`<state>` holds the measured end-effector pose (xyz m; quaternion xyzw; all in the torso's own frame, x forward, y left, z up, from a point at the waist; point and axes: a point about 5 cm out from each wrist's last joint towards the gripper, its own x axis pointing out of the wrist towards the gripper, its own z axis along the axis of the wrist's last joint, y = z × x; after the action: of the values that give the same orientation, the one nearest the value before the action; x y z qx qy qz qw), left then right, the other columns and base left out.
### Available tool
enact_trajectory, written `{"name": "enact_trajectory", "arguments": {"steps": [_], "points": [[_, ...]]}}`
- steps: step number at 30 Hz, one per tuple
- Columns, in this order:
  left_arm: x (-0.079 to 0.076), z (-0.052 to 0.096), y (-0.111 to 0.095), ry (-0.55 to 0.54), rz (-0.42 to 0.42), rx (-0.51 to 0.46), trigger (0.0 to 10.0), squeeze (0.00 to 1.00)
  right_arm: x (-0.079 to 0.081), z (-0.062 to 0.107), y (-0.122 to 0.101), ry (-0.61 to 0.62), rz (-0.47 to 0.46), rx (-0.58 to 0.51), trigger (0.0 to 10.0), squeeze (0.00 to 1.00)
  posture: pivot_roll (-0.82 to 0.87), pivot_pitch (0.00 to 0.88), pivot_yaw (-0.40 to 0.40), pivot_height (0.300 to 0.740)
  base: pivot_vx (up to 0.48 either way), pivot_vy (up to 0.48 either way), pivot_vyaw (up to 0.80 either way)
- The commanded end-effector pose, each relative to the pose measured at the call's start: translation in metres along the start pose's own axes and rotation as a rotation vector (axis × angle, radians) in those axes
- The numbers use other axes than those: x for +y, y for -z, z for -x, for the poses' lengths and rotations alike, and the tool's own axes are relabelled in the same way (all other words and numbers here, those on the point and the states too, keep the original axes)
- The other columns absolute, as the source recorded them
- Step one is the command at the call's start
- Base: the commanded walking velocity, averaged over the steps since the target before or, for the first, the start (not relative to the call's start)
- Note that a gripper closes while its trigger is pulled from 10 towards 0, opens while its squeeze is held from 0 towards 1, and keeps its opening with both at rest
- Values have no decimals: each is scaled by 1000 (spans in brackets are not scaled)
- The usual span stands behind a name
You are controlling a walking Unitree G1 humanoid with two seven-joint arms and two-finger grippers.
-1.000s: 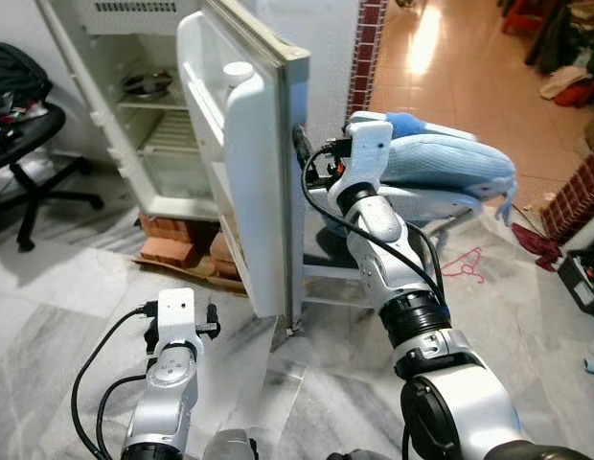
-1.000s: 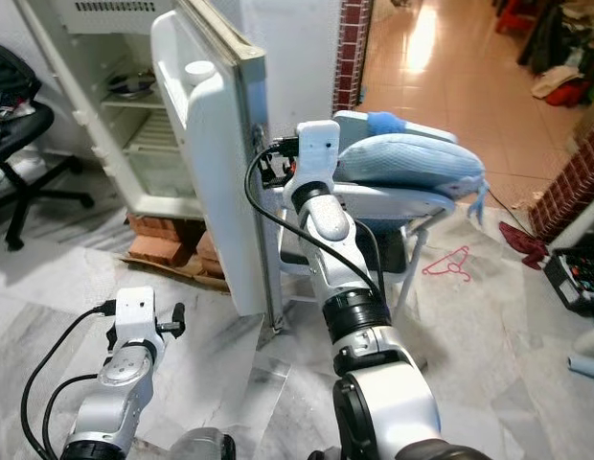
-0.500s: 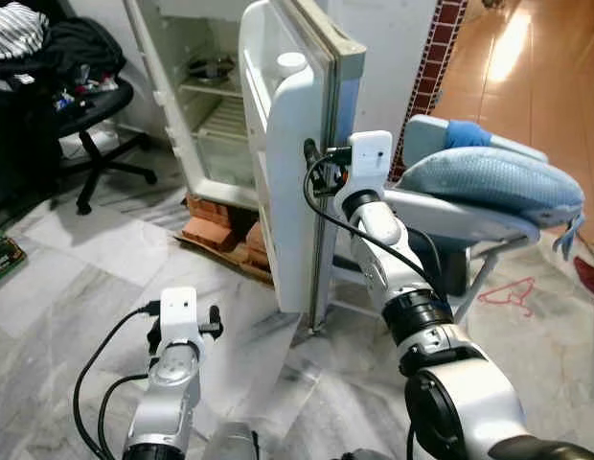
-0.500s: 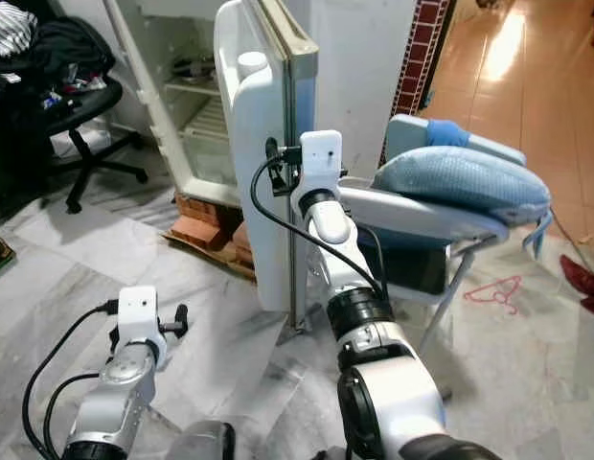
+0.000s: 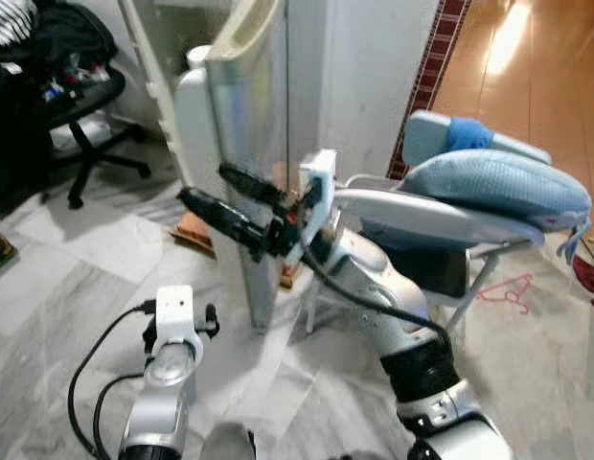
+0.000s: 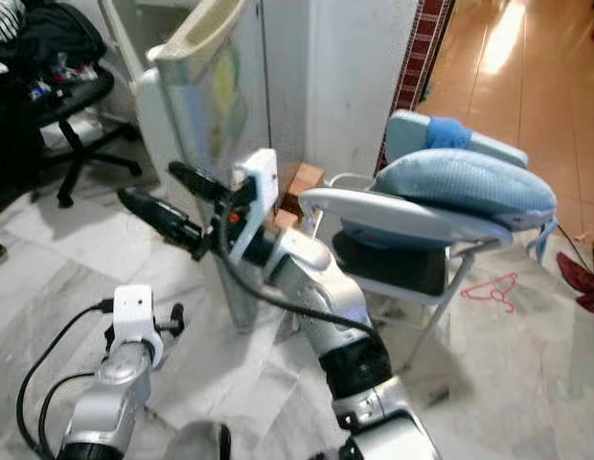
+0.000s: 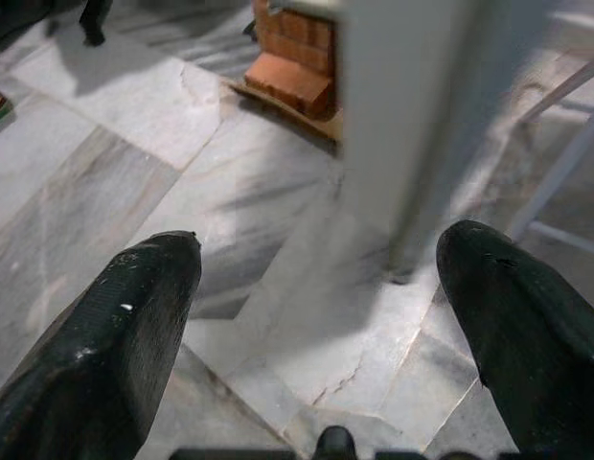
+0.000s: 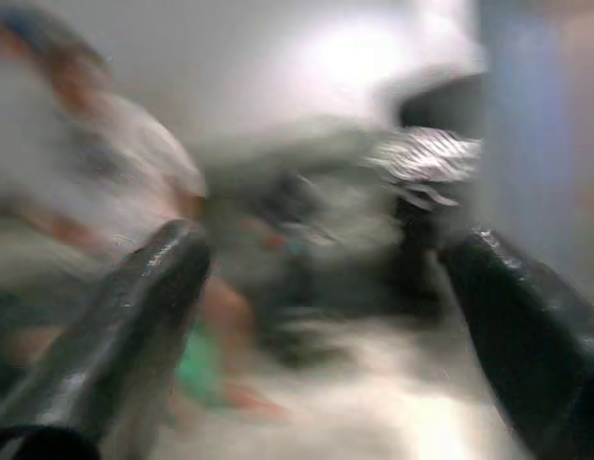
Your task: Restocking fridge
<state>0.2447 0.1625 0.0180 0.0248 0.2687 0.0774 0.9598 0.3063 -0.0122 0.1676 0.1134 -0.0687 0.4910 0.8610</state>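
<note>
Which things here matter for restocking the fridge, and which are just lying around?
For the job:
fridge
fridge door
right pincer, open, held out in front of the door
left pincer, open, low over the floor

Lying about:
folding chair with a blue cushion
office chair
bricks under the fridge
pink hanger on the floor

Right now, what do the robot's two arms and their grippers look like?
Both arms are silver-white with rounded joints. Black cables loop beside each. The right arm has a black band at its lower joint. The right gripper and the left gripper each have two long black fingers.
</note>
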Motion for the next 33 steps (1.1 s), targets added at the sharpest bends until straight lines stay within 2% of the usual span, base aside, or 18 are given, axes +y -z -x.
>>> {"name": "enact_trajectory", "arguments": {"steps": [1,2,3,4,5,6,7,10,11,13,18,25,33], "points": [[2,0,-1,-2,-13,-8,10000,0,-25,20,28,183,152,124,10000,0,171,28,0,740,0,0,0],[2,0,-1,-2,-13,-8,10000,0,-25,20,28,183,152,124,10000,0,171,28,0,740,0,0,0],[2,0,-2,-1,-13,-17,10000,0,-35,31,36,261,173,165,10000,0,174,29,-2,740,0,0,0],[2,0,-4,2,-27,-32,10000,0,-56,59,47,427,182,231,10000,0,174,29,-3,740,0,0,0],[2,0,-4,2,-27,-32,10000,0,-56,59,47,427,182,231,10000,0,174,29,-3,740,0,0,0],[2,1,-5,3,-39,-41,10000,0,-68,78,53,538,194,273,10000,0,175,30,-4,740,0,0,0],[3,2,-5,4,-59,-54,10000,0,-76,105,55,654,167,324,10000,0,173,30,-7,740,0,0,0],[3,3,-7,21,-91,-92,10000,0,-82,134,53,797,141,303,10000,0,168,29,-3,740,0,287,0],[3,3,-7,21,-91,-92,10000,0,-82,134,53,797,141,303,10000,0,168,29,-3,740,0,472,0],[4,6,-9,29,-128,-128,10000,0,-81,138,52,826,200,273,10000,0,154,25,10,740,0,474,0],[5,9,-13,23,-137,-169,10000,0,-81,140,49,874,238,238,10000,0,151,24,15,740,0,474,0],[6,10,-19,35,-195,-226,10000,0,-76,139,46,894,240,226,10000,0,159,23,8,740,0,478,0],[9,10,-18,12,-194,-233,10000,0,-79,138,45,909,252,224,10000,0,160,19,7,740,0,477,0]]}}
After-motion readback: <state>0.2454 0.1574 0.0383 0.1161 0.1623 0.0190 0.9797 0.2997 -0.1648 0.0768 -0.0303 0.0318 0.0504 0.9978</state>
